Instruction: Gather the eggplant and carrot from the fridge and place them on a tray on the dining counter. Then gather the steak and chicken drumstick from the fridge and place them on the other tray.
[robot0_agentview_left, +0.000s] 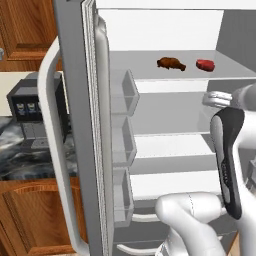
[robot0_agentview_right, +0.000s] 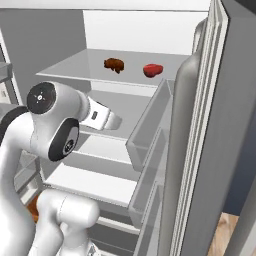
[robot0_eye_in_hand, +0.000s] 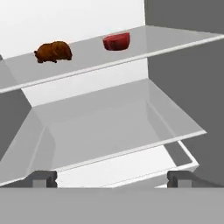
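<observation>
The fridge (robot0_agentview_left: 75, 125) was found with its doors swung wide, so that the shelves were laid bare to the arm. The hand (robot0_eye_in_hand: 111, 179) was held released, its two fingertips (robot0_eye_in_hand: 43, 178) spread to their widest with nothing between them, and was pointed into the compartment at the level of the middle shelves. Above and ahead of the hand, on the upper shelf (robot0_eye_in_hand: 144, 43), the chicken drumstick (robot0_eye_in_hand: 53, 51) was seen lying up and to the left, and the steak (robot0_eye_in_hand: 117, 41) up and slightly right of centre; the two were set apart from each other and well apart from the hand. Directly ahead of the hand, bare shelves were shown, and no eggplant or carrot was to be made out on them. From this it may be judged that the meats were the items in hand. The open posture was probably kept so that one piece could be enclosed once the hand was raised to the upper shelf. Door bins (robot0_agentview_right: 150, 125) were ranged off to one side.
</observation>
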